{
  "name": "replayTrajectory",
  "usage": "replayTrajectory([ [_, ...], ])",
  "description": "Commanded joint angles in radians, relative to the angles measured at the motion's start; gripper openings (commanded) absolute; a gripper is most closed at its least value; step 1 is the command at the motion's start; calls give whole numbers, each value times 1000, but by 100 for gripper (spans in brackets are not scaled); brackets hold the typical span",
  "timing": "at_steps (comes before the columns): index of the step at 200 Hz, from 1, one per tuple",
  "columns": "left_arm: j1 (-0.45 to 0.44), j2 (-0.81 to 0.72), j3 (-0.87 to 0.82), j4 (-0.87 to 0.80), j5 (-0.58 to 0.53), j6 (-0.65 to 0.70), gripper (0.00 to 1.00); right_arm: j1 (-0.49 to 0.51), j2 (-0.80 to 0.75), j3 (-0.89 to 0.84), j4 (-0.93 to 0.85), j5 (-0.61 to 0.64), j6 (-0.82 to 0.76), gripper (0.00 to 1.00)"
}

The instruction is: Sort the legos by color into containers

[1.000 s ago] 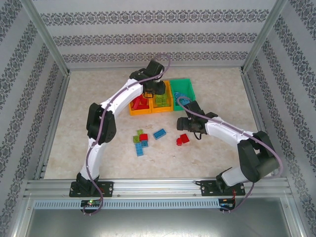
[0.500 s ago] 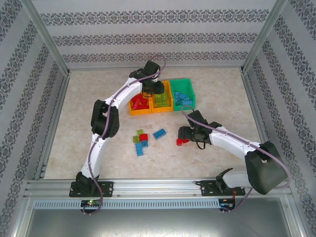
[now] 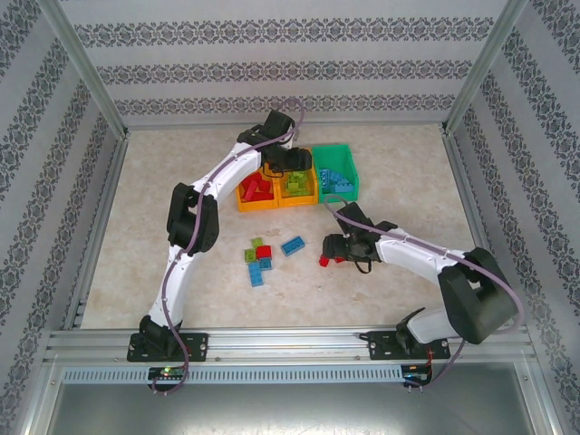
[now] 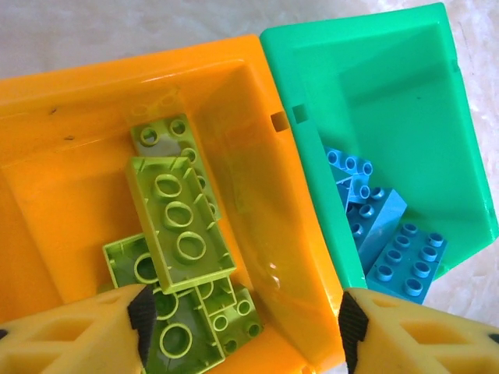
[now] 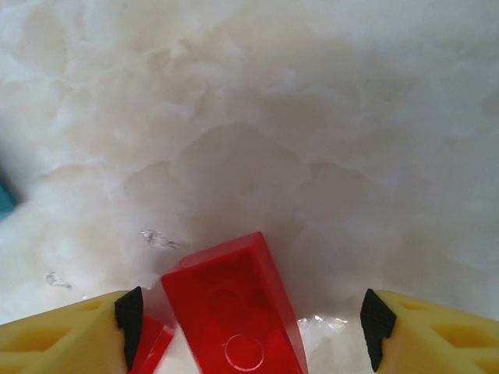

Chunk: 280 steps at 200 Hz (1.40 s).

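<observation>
Showing 3 bins (image 3: 333,149) upper centre; left gripper (image 4: 245,315) spread above lime bricks (image 4: 179,234); right gripper (image 5: 251,315) spread around 1 red brick (image 5: 234,312).

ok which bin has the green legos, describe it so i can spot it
On the far half of the table sit three bins in a row. Take the middle bin, orange-yellow, beside the green bin. Unlike its orange twin holding red bricks, it holds lime green bricks.

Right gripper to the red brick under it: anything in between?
Nothing visible. The red brick lies between the open jaws of the right gripper; a second red piece sits close beside it.
</observation>
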Motion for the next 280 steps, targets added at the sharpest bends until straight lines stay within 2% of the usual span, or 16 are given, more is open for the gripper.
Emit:
replayTrajectory([
  [1,-2,-45,-54,33,20,-2,69,19,24,18,-24,4,6,74],
  [51,-6,-155,-200,89,15,-3,73,52,50,40,-29,23,19,74],
  [91,-6,-213,-270,95,8,16,75,49,82,40,-43,54,11,70],
  [109,-6,-237,-305,102,-1,18,75,47,91,47,-58,69,6,64],
  [160,-6,-300,-409,138,-2,9,76,52,33,55,-61,117,-9,34],
  [200,-5,-369,-507,175,-29,10,77,48,-50,78,-53,124,-19,31],
  [234,0,-456,-610,204,-118,10,81,33,-43,165,5,53,-41,31],
  [280,58,-615,-816,258,-268,-42,95,30,165,400,150,-159,-29,30],
])
